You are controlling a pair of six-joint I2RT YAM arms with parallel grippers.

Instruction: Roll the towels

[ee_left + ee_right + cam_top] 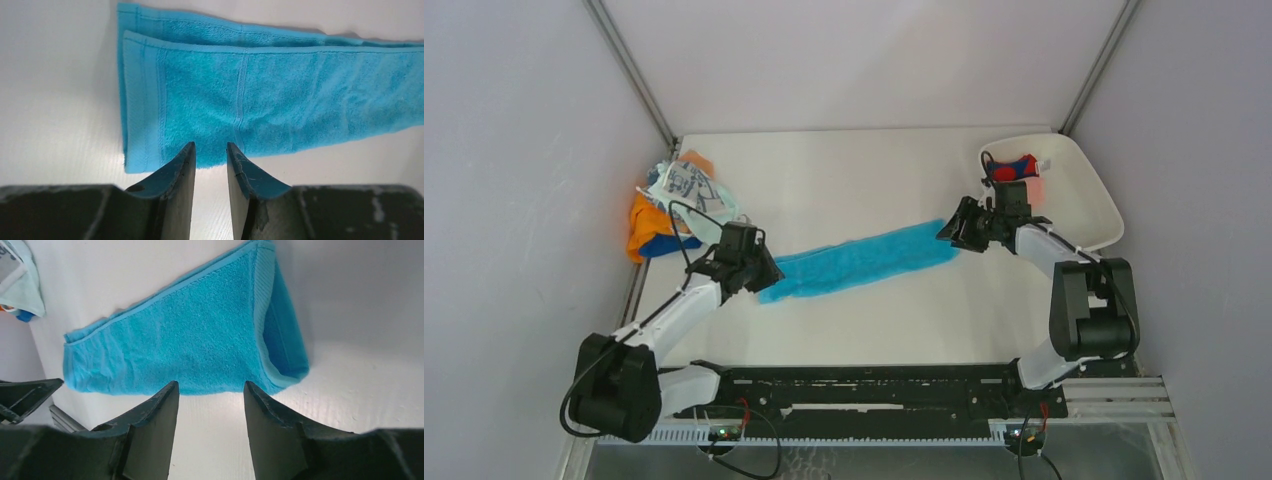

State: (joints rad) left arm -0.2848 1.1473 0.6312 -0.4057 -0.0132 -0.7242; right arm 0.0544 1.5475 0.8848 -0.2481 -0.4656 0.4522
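A bright blue towel (864,262) lies folded into a long strip across the middle of the table. My left gripper (759,272) sits at its left end, jaws open by a narrow gap with only table between them; the towel (260,100) lies just beyond the fingertips (187,150). My right gripper (952,232) is at the strip's right end, open wider and empty, with the towel (195,340) just past its tips. More towels (674,205), orange, pale mint, printed white and blue, are heaped at the back left. A red-and-blue towel (1012,168) lies in the white tray.
The white tray (1089,205) stands at the back right. Walls close in the table on three sides. The left arm's black jaw tip (25,395) shows at the right wrist view's left edge. A black rail (874,390) runs along the near edge.
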